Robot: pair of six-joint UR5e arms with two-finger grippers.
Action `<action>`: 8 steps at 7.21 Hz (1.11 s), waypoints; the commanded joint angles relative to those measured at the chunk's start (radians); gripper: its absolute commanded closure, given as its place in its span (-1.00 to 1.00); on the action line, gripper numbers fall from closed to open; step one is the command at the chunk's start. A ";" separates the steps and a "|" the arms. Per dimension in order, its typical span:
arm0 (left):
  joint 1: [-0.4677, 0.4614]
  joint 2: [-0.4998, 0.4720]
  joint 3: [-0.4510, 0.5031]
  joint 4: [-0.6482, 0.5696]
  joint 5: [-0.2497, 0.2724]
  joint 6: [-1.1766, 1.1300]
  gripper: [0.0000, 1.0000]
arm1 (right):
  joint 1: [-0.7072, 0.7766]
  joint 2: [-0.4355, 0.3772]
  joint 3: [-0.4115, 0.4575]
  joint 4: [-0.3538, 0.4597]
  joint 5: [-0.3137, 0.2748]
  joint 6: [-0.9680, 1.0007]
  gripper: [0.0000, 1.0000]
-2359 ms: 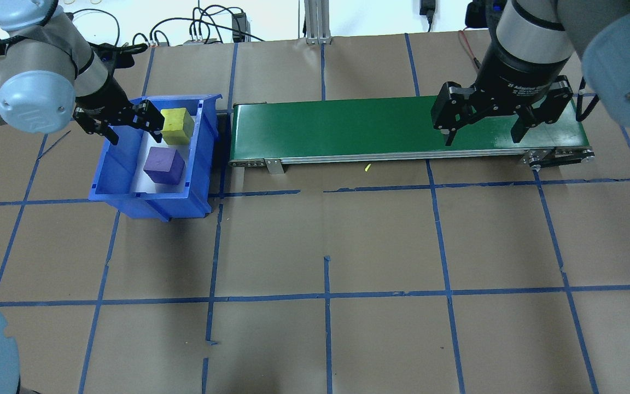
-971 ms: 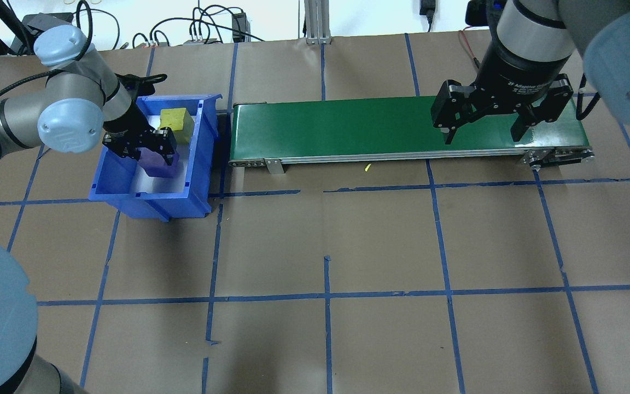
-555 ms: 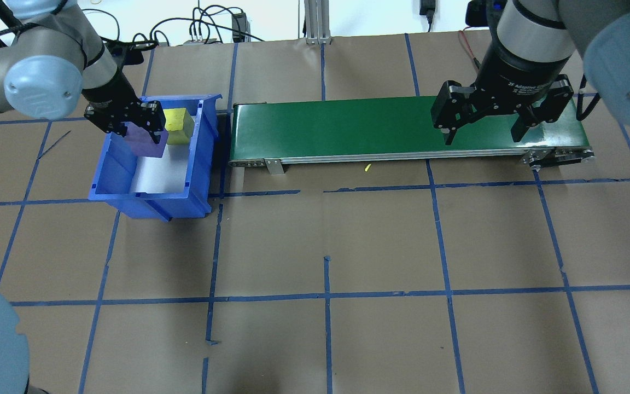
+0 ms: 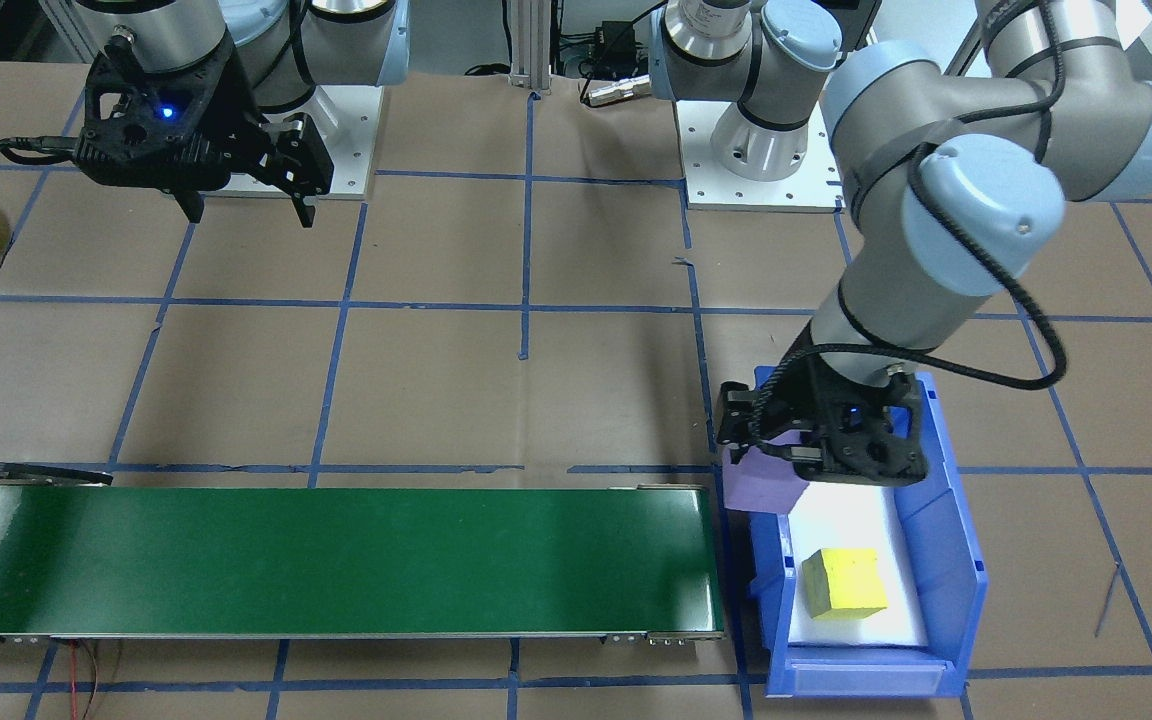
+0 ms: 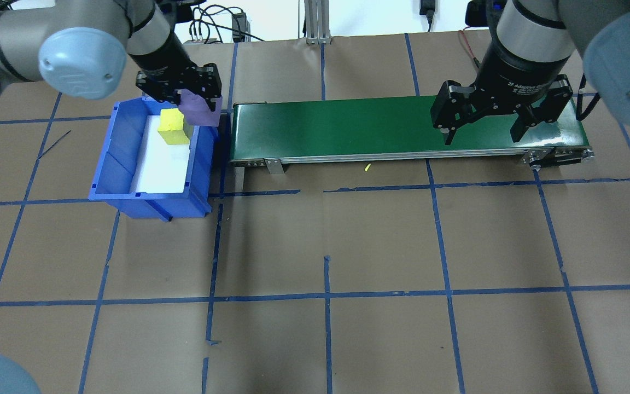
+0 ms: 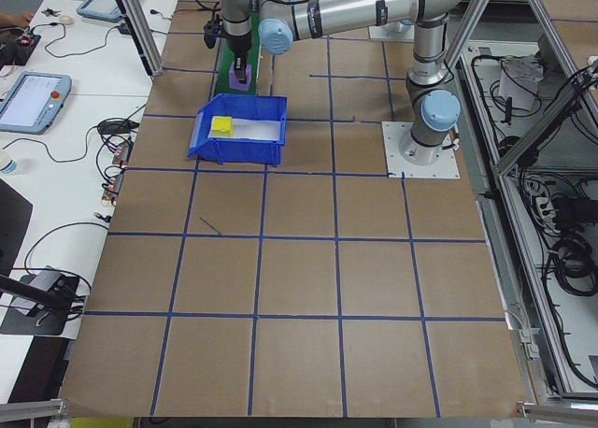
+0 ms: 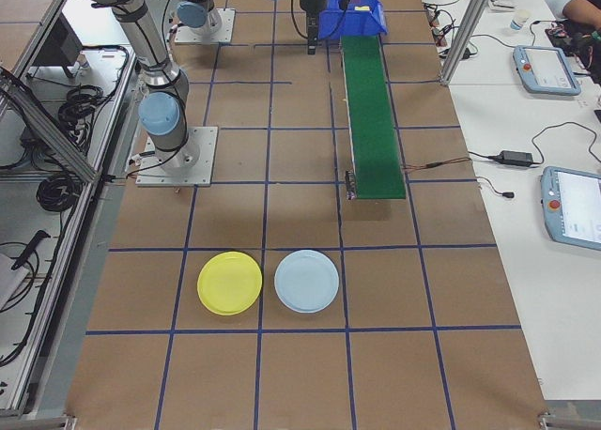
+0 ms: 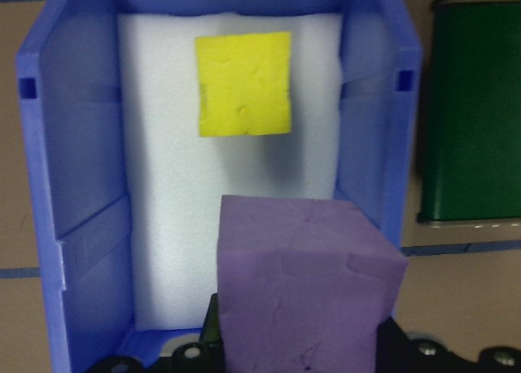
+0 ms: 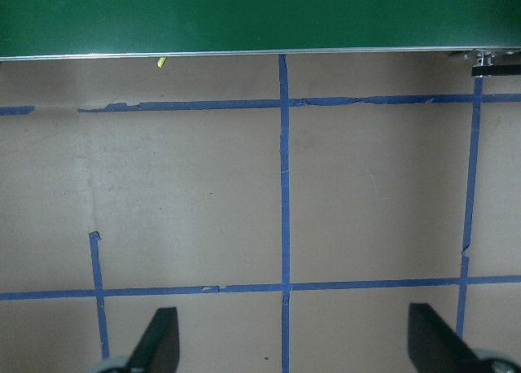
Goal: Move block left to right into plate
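Brown paper gridded with blue tape covers the table (image 5: 348, 246). The blue bin (image 5: 123, 180) sits at the table's left, lined with white foam; a yellow block (image 5: 171, 127) rests in its far end. Beside the bin, the green conveyor belt (image 5: 348, 128) runs toward the right.

Left gripper (image 5: 192, 106): closed on the purple block (image 5: 201, 111), which is held in the air above the bin's wall nearest the belt, close to the belt's left end. The left wrist view shows the purple block (image 8: 305, 283) clamped from both sides, with the bin floor and the yellow block (image 8: 244, 84) below.

Right gripper (image 5: 484, 131): jaws spread wide, holding nothing, poised over the bare table beside the belt.

Yellow plate (image 7: 230, 283): lies on the table beyond the belt's right end, just beside a light blue plate (image 7: 306, 281), well apart from both grippers.
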 commanded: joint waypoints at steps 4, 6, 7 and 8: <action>-0.088 -0.173 -0.025 0.249 -0.014 -0.037 0.35 | 0.000 0.000 0.001 0.000 0.001 0.000 -1.00; -0.088 -0.173 -0.045 0.246 -0.015 -0.040 -0.90 | 0.000 0.000 0.001 0.000 0.001 0.000 -1.00; -0.088 -0.160 -0.044 0.233 -0.014 -0.078 -1.00 | 0.000 0.000 0.003 0.000 0.001 0.000 -1.00; -0.086 -0.135 -0.024 0.245 -0.014 -0.070 -1.00 | 0.000 0.000 0.003 0.000 -0.001 0.000 -1.00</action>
